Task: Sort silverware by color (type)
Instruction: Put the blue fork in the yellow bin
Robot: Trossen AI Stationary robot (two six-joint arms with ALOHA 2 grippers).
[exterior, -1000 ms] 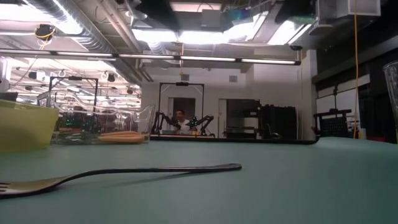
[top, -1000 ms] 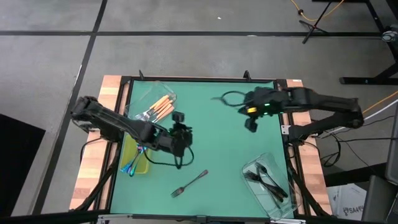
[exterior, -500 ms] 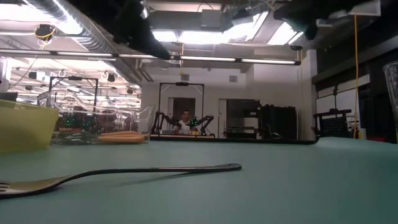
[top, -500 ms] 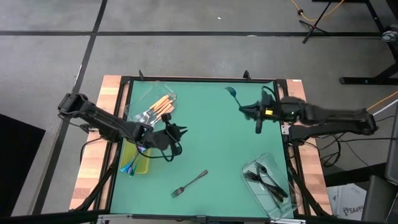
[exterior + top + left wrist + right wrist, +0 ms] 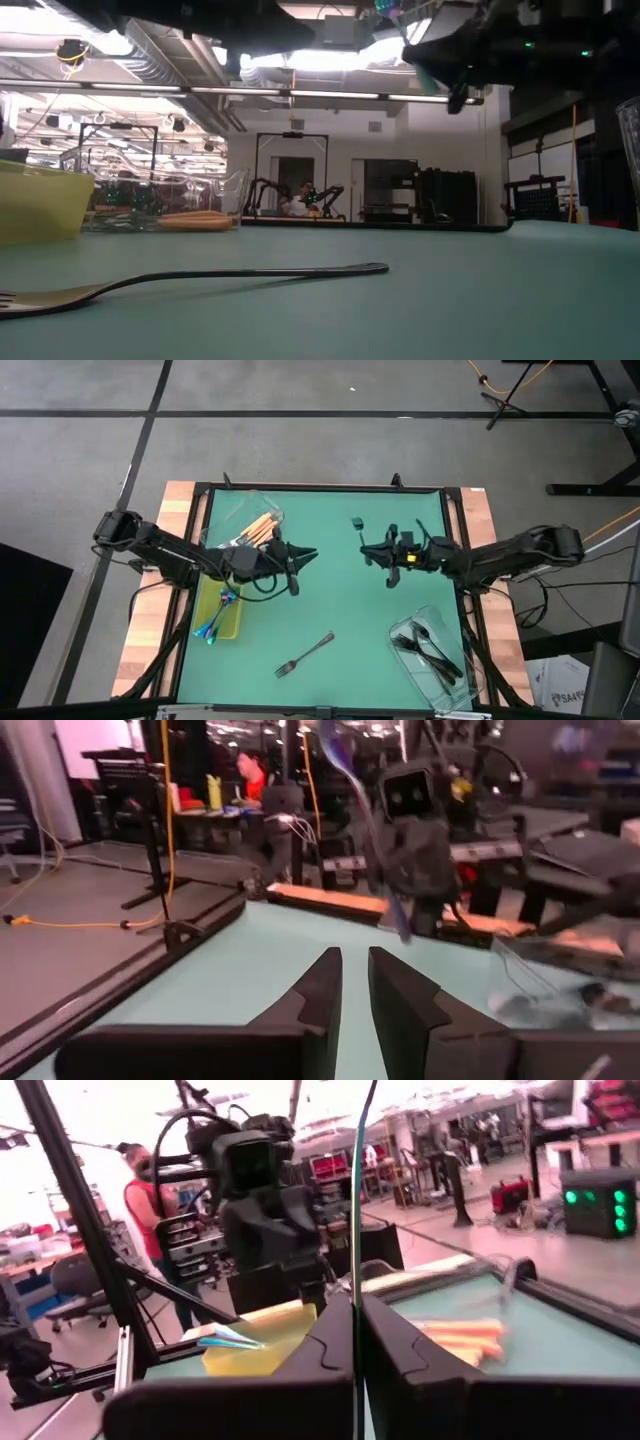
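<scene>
Right end effector (image 5: 368,550): clenched on an iridescent fork (image 5: 356,1230), the slim shaft pinched between both fingers and rising edge-on in the right wrist view, its head (image 5: 356,521) projecting beyond the tips. It hangs above the middle of the green desk (image 5: 340,610), pointed at the opposing arm. The posture looks like a handover, since the yellow-green tray (image 5: 222,622) holding the matching iridescent forks (image 5: 214,627) sits on the left arm's side.

Left end effector (image 5: 305,554): empty, fingers parted by a narrow gap, levelled toward the fork; in the left wrist view the fork (image 5: 365,815) shows well ahead of the fingers (image 5: 320,990), not yet between them.

Remaining stock: one dark fork (image 5: 305,654) lies loose on the desk near the front edge; orange-handled forks (image 5: 258,530) fill the clear tub (image 5: 240,510) at the far left; black forks (image 5: 430,648) occupy the clear tub (image 5: 445,690) at the near right.

Change noted: over the past second the right arm has swung its fork inward from the far right and levelled it, and the left end effector has turned to face it, closing the gap between them.
</scene>
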